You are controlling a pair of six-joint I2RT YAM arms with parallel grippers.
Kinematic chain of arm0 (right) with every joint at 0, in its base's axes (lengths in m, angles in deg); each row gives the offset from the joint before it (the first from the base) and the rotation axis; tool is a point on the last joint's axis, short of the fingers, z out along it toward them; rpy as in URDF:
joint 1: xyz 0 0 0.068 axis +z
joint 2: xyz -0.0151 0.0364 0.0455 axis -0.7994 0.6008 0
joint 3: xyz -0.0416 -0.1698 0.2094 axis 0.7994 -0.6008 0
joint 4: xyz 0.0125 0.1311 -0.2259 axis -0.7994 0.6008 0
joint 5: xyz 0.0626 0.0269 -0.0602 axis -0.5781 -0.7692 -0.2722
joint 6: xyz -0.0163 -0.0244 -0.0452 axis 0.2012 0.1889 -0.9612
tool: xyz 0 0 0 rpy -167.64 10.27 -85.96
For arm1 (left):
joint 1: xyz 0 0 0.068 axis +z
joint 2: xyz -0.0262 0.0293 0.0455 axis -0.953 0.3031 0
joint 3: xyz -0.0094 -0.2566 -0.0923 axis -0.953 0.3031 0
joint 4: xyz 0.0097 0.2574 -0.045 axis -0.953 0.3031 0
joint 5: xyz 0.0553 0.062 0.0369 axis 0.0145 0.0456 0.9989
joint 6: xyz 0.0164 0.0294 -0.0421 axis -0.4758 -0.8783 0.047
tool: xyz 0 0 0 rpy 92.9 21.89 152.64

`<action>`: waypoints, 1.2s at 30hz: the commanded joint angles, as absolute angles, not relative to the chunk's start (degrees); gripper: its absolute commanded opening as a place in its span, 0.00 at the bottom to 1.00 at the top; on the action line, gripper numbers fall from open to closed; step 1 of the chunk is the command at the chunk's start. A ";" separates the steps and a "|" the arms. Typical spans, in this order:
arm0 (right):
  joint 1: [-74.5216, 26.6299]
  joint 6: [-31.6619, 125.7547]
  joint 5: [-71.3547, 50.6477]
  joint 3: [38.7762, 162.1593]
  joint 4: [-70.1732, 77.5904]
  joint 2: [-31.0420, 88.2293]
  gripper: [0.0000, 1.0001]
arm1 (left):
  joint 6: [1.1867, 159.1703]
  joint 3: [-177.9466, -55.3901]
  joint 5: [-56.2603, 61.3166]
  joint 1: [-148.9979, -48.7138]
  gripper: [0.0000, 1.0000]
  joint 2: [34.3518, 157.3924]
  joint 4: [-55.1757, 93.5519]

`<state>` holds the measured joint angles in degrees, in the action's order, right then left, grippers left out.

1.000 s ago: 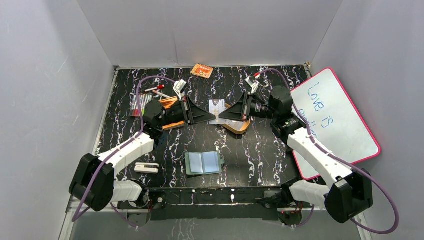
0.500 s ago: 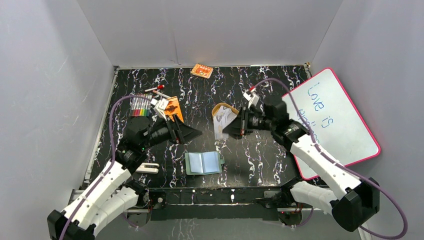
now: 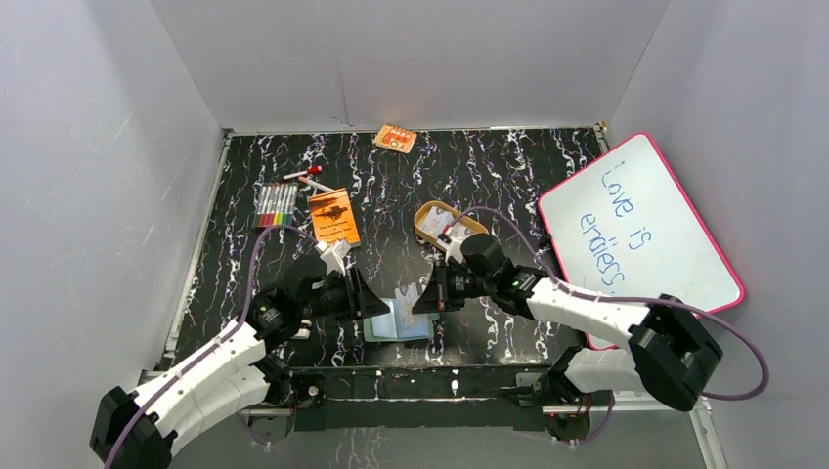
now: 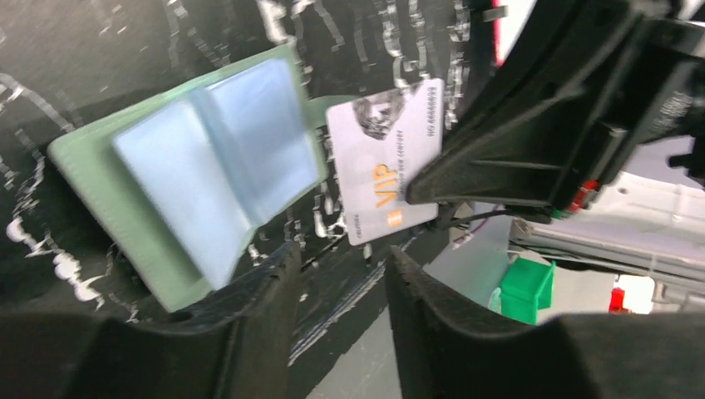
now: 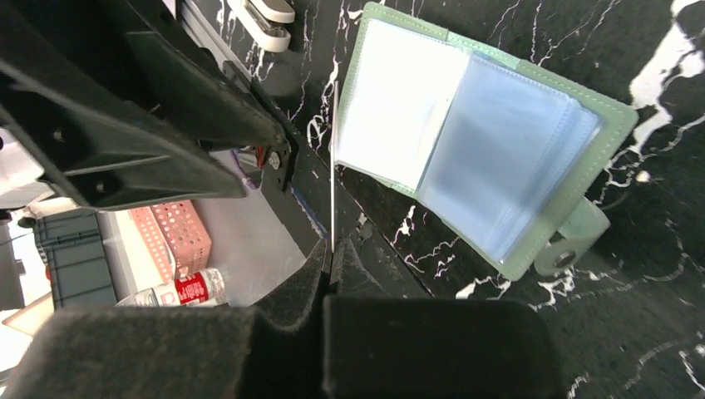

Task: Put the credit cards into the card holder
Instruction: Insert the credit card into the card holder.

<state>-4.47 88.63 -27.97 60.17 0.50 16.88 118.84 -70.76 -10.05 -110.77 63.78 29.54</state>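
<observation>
The sage-green card holder (image 5: pixel 490 141) lies open on the black marbled table (image 3: pixel 508 176) near its front edge, its pale blue sleeves facing up. From above, the card holder (image 3: pixel 406 328) is partly covered by both grippers. My right gripper (image 5: pixel 331 248) is shut on a credit card (image 5: pixel 332 166), seen edge-on, standing just off the holder's edge. In the left wrist view the same credit card (image 4: pixel 384 162) is pale with orange "VIP" print. My left gripper (image 4: pixel 341 259) is open and empty, low at the holder's other side. From above, the left gripper (image 3: pixel 376 305) and the right gripper (image 3: pixel 422 298) face each other.
A tan oval tray (image 3: pixel 442 219) sits behind the holder. An orange booklet (image 3: pixel 333 217) and a row of markers (image 3: pixel 277 205) lie at the back left, an orange square packet (image 3: pixel 395 138) by the back wall. A whiteboard (image 3: pixel 635 234) leans at the right.
My left gripper let go of the card and swung toward the front, beside the holder. The right gripper carried the card from near the tray down to the holder.
</observation>
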 commanded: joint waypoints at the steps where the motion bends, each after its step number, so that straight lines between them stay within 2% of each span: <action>1: -1.21 93.76 -24.53 58.86 -11.82 21.19 0.00 | 121.06 -65.77 -6.31 -111.06 0.35 63.26 31.32; 5: 1.03 94.53 -22.29 59.40 -13.74 25.15 0.00 | 123.06 -62.65 -3.26 -111.05 0.23 61.96 31.40; 13: 1.97 95.05 -19.43 59.67 -14.74 30.61 0.00 | 124.30 -60.14 1.71 -111.10 0.07 63.49 32.94; 21: 1.98 95.73 -16.52 57.70 -14.74 31.83 0.00 | 124.66 -58.94 4.55 -111.10 0.00 66.02 33.33; 36: 1.97 96.31 -18.58 57.88 -16.82 35.93 0.00 | 125.32 -57.71 4.74 -111.07 0.00 68.45 31.18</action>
